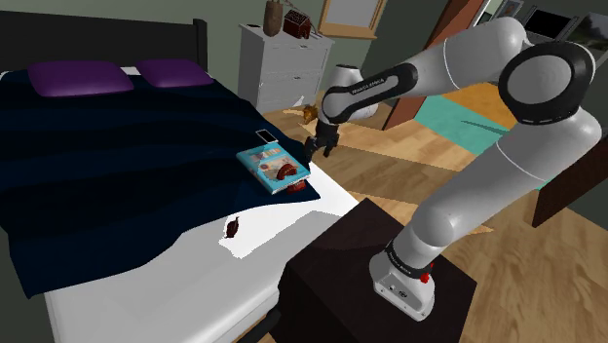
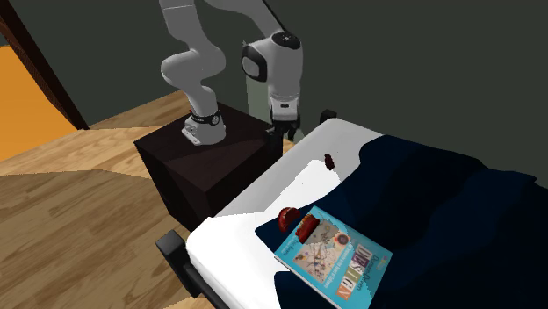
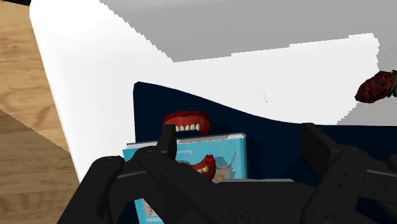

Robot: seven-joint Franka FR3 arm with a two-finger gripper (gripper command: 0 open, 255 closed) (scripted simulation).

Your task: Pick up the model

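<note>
**Red model not yet lifted, my claw empty above it**

Only the approach looks done. The bed (image 1: 127,304) carries a dark blue blanket (image 1: 97,175), and a teal book (image 1: 261,161) lies on the blanket's corner by the bed's edge nearest my stand. My claw (image 3: 240,137) hangs over that corner, fingers wide apart and clasping nothing. The model (image 3: 186,122), red gums with a row of white teeth, sits on the blanket just off the book's edge, ahead of one finger and untouched. A second red piece on the book may be its other half; I cannot say surely. Descending, closing and lifting are left. A small dark red scrap (image 3: 375,86) lies well apart on the white sheet.
</note>
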